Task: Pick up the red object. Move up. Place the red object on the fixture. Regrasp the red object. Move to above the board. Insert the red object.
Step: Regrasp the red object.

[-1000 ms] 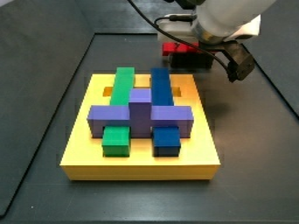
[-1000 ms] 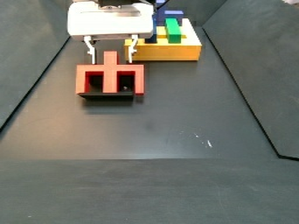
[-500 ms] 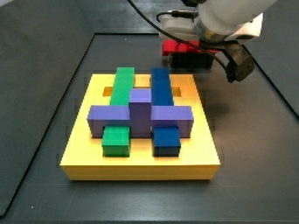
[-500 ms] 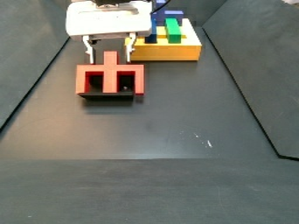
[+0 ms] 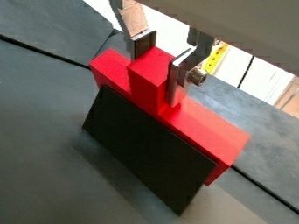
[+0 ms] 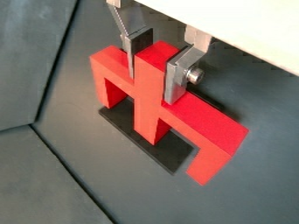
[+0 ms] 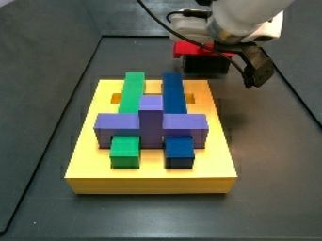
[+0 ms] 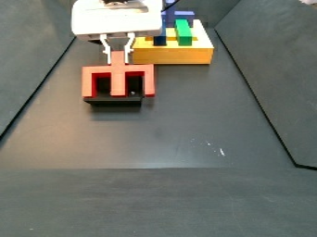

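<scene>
The red object is just above the black fixture, its outer prongs facing down. My gripper is right above it, the two silver fingers straddling the middle prong. In both wrist views the dark pads press against the prong's two sides, so the gripper is shut on the red object. The fixture shows as a dark panel below the red bar. The yellow board with green, blue and purple blocks lies on the floor beside the fixture.
The dark floor has raised black borders along its sides. In a side view the board sits just behind and to the right of the fixture. A camera housing hangs off the wrist next to the red object.
The fingers have drawn together from a wide stance onto the middle prong of the red object. The red object has risen slightly; the fixture has not moved.
</scene>
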Controlling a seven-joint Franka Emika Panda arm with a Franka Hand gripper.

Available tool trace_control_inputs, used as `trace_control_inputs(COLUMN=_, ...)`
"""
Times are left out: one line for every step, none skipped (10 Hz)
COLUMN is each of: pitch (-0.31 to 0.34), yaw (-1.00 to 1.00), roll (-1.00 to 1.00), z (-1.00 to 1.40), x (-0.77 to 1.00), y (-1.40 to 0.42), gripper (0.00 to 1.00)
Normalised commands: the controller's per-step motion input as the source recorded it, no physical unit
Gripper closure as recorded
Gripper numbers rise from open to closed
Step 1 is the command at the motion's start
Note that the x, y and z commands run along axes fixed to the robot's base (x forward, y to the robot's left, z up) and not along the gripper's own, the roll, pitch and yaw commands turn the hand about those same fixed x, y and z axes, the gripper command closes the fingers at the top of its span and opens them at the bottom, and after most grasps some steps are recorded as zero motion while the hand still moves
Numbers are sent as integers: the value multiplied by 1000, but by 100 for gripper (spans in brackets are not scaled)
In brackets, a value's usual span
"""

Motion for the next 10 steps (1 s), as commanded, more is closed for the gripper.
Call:
trace_control_inputs(pitch=0, yaw=0, roll=0, z=0, x=0, y=0, gripper=100)
trace_control_inputs(pitch=0, yaw=0, roll=0, z=0, x=0, y=0, gripper=100)
trace_control_inputs(pitch=0, yaw=0, roll=0, z=0, x=0, y=0, gripper=100)
trace_control_inputs(pitch=0, yaw=0, roll=0, z=0, x=0, y=0, gripper=100)
trace_control_inputs(pitch=0, yaw=0, roll=0, z=0, x=0, y=0, gripper=100)
trace_control_inputs(pitch=0, yaw=0, roll=0, z=0, x=0, y=0, gripper=100)
trace_control_inputs(pitch=0, yaw=0, roll=0, z=0, x=0, y=0, gripper=100)
trace_control_inputs(pitch=0, yaw=0, roll=0, z=0, x=0, y=0, gripper=100)
trace_control_inputs(pitch=0, yaw=0, roll=0, z=0, x=0, y=0, gripper=100)
trace_control_inputs(pitch=0, yaw=0, roll=0, z=0, x=0, y=0, gripper=100)
